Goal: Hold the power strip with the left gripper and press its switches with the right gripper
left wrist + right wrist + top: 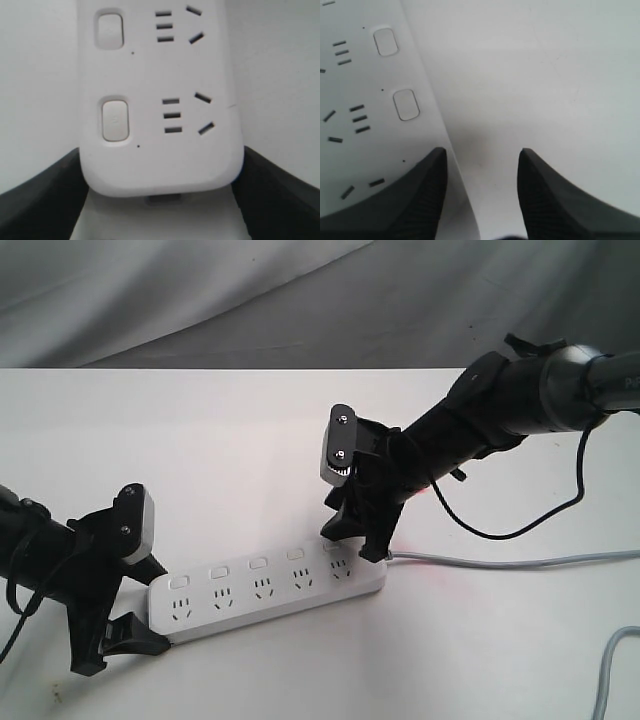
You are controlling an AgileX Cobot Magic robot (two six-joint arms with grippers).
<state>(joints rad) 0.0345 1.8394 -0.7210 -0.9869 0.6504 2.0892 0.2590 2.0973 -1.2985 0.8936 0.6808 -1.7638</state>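
Strip (265, 590) lying slantwise on white table (200, 440), free end clasped by my left gripper (152, 605), my right gripper (355, 540) spread and empty at the cord end, one tip over the strip's edge near the switches (258, 564), the other over bare table, grey cord (500, 562) trailing right, grey cloth (200, 300) behind.

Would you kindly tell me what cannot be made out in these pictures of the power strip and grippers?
Cord: its far end runs off the right edge of the exterior view.
Right gripper: whether its fingertip touches the power strip; its own body blocks the exterior view, and the right wrist view shows only overlap.
Switches: on or off; too small in the exterior view, unmarked in both wrist views.
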